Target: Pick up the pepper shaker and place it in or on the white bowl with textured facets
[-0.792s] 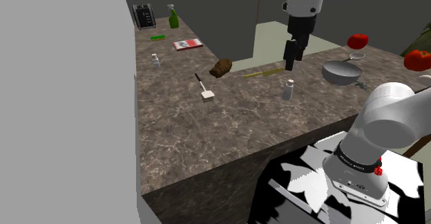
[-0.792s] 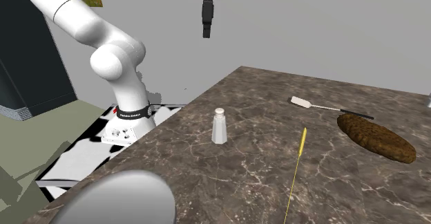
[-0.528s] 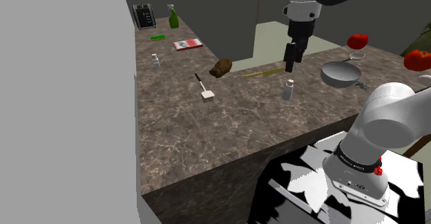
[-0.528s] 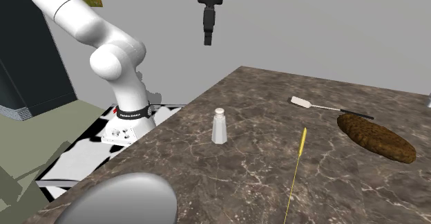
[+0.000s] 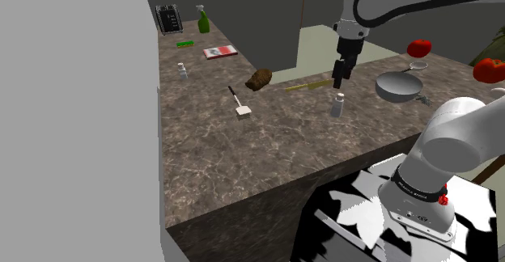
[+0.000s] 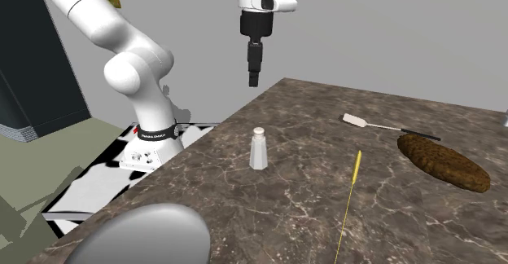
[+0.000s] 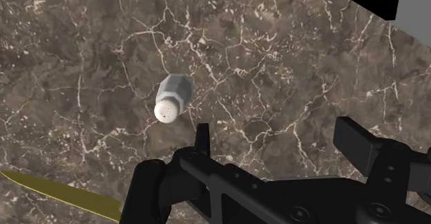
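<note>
The fingers [image 6: 253, 77] have come down, standing apart and empty, above the upright pepper shaker [image 6: 259, 148].

Item count as observed on and around one bench [image 5: 243, 163].

Quantity 1 each:
- pepper shaker [image 5: 337, 104]
- small pale bottle [image 5: 183, 71]
- grey bowl [image 5: 396, 85]
- green spray bottle [image 5: 203, 19]
- black rack [image 5: 168, 18]
- flat green item [image 5: 185, 44]
- red-and-white flat pack [image 5: 220, 52]
- brown lump [image 5: 260, 79]
- white-headed spatula [image 5: 239, 105]
- yellow rod [image 5: 307, 84]
- small grey object [image 5: 422, 99], kind not discernible

Quantity 2:
- red round item [image 5: 418, 48] with green top
- a second red round item [image 5: 489, 69] of the same kind

Total: thirteen loose items, twelve kinds.
</note>
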Motion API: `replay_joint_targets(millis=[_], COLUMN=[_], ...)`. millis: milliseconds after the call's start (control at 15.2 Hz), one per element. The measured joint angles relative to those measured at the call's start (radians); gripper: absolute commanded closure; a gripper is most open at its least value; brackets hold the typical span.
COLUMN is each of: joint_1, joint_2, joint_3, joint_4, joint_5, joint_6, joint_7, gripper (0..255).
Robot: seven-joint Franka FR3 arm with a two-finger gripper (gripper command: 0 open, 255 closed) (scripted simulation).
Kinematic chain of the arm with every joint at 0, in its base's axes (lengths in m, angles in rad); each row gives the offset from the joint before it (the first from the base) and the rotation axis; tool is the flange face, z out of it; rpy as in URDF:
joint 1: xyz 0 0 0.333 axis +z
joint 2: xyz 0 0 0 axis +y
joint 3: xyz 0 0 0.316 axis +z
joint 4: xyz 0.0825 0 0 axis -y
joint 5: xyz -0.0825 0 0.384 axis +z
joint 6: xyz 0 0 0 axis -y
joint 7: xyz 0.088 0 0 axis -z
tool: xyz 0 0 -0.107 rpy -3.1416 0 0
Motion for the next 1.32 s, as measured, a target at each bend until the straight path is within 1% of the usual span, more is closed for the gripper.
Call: replay_joint_targets(millis=[132,198,528,660,1122,1320], joint_1=[-0.013,-0.023,-0.045,-0.044,-0.038,-0.038], joint_2=[0.039,0.048,0.197,0.233,0.293,0.296], joint_3=[-0.040,-0.061,-0.171,-0.189,-0.207,-0.209], joint_4=[-0.017,-0.021,-0.012,-0.013,-0.061,-0.068], joint_5=[-0.014,-0.023,-0.034,-0.029,-0.020,-0.020], joint_6=[0.060,0.077,0.225,0.265,0.373,0.383], joint_7=[-0.039,-0.061,-0.175,-0.195,-0.210,-0.211], gripper=[0,0,0,0,0,0])
